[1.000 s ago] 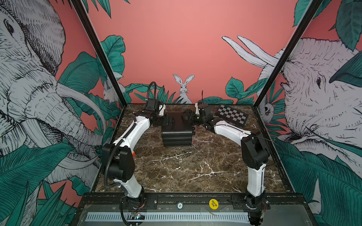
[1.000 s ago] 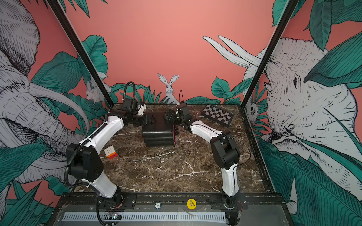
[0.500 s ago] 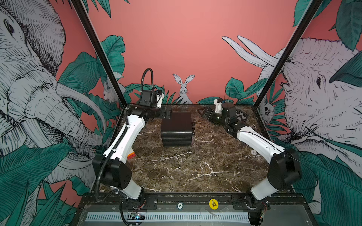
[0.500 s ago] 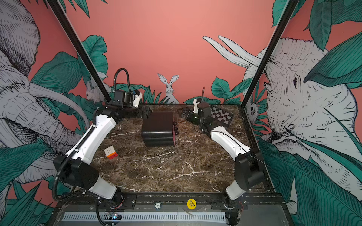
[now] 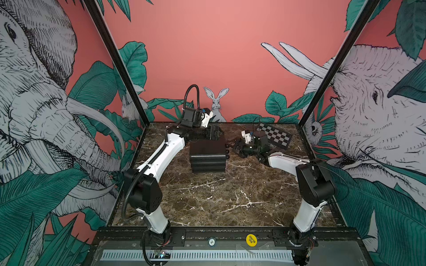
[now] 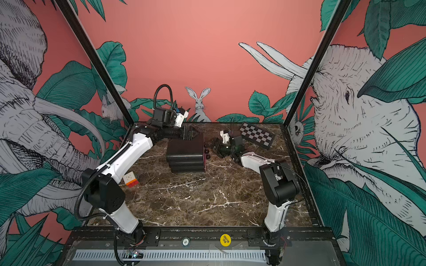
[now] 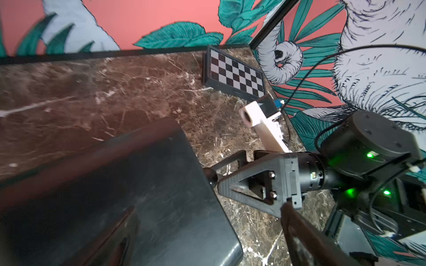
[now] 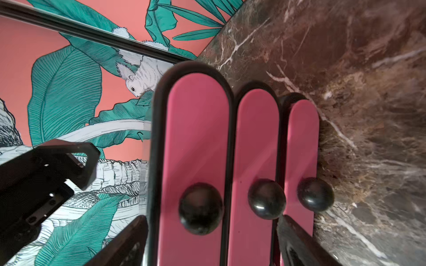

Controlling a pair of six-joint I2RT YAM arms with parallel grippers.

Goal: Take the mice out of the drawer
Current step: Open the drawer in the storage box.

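While looking from above, can see a black box on the brown table, near the back. Has three pink drawers, all pushed in. Cannot see the mice behind those shut fronts. Can see the right gripper spread apart, with the top knob right at its tips. Can see the left gripper spread wide too, over the back of the box, holding nothing. Also a chessboard in the far corner and a small cube by the left arm.
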